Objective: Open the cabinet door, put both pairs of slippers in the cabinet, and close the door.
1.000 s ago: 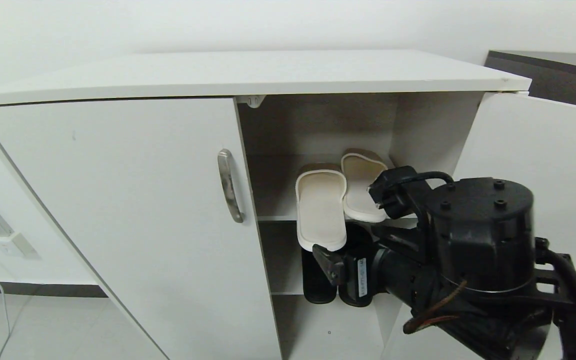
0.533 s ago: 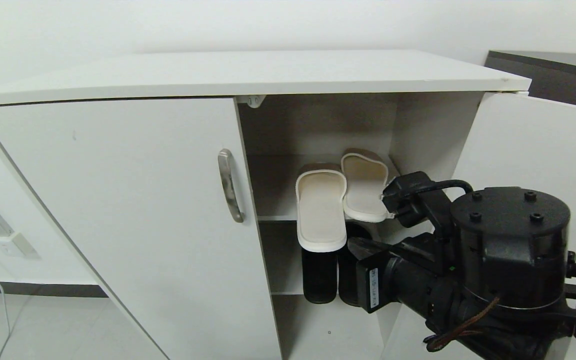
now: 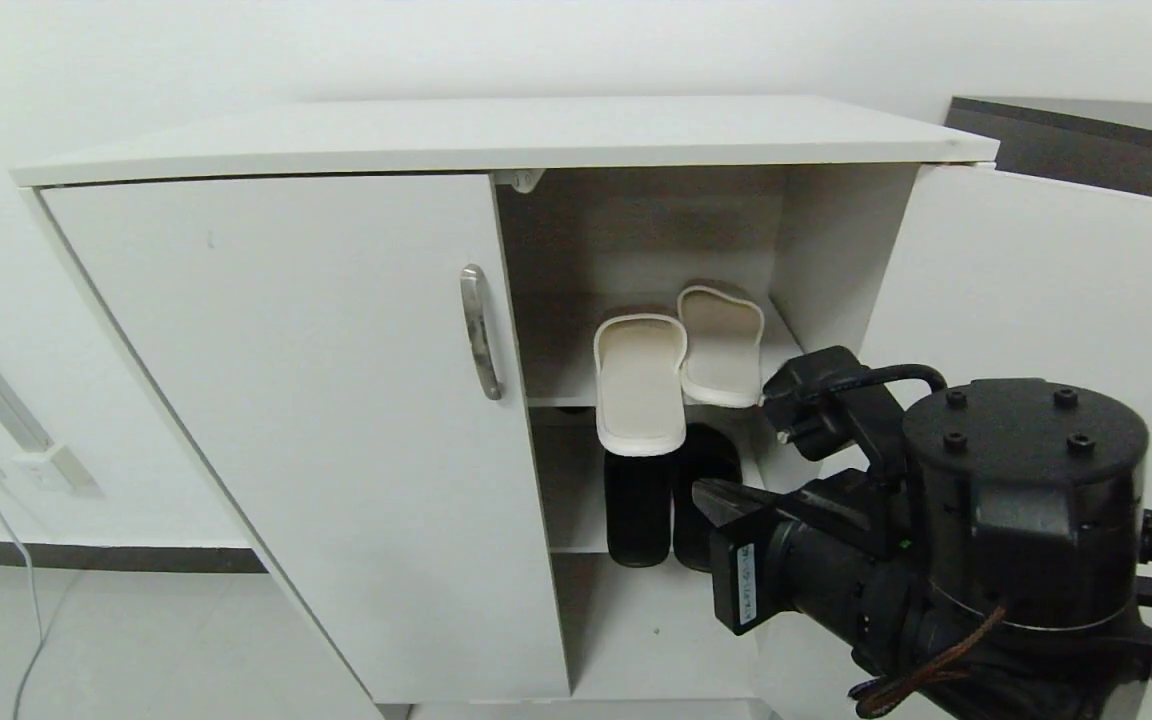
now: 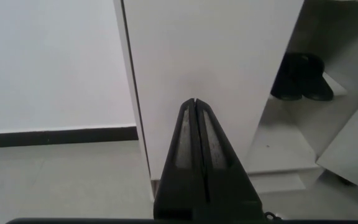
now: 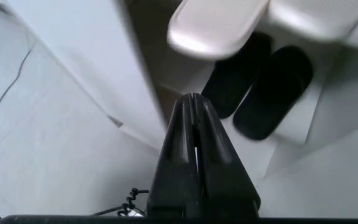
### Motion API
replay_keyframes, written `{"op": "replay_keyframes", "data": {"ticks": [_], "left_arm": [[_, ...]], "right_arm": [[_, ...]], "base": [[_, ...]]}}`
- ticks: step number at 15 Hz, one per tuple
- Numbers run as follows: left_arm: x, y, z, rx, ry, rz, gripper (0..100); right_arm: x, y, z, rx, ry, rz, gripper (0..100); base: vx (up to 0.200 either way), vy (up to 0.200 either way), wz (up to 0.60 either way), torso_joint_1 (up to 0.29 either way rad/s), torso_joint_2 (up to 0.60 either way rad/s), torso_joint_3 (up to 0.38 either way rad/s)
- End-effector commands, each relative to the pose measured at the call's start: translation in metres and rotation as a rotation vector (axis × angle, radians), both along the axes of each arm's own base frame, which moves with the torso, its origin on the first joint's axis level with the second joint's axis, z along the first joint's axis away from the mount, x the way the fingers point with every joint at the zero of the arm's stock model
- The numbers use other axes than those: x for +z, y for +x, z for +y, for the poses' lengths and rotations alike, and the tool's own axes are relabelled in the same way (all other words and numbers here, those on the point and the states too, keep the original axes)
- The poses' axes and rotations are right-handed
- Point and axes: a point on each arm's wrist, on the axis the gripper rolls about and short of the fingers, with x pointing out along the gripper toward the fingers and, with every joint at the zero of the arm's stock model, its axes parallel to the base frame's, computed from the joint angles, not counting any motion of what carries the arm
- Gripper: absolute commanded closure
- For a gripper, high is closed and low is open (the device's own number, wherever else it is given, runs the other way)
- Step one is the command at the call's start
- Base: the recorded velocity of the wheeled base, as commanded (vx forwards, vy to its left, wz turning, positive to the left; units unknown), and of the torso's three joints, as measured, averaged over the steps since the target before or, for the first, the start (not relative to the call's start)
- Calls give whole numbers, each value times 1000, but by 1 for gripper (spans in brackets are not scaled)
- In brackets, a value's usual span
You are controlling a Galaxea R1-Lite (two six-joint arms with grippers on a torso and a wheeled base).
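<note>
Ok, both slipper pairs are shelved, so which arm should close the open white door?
Probably the right. The right tool sits in front of the open white cabinet door, which hangs on that side. The left tool faces the closed left door.

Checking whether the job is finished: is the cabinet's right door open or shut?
Open. The right door stands swung out, so the white slippers and the black slippers show on the shelves inside.
</note>
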Motion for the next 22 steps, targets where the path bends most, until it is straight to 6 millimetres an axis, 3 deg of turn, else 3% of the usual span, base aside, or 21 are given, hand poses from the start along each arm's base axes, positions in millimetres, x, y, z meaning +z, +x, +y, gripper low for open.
{"op": "replay_keyframes", "data": {"ticks": [1, 10, 22], "left_arm": [[0, 0, 0, 0, 0, 1, 100], [0, 0, 0, 0, -2, 1, 100], [0, 0, 0, 0, -2, 0, 100]], "right_arm": [[-2, 1, 1, 0, -5, 3, 100], [-13, 0, -2, 16, -58, 17, 100], [-28, 6, -2, 22, -92, 25, 100]], "base": [[-200, 0, 0, -7, 7, -2], [-200, 0, 0, 0, 3, 2], [0, 0, 0, 0, 0, 0]]}}
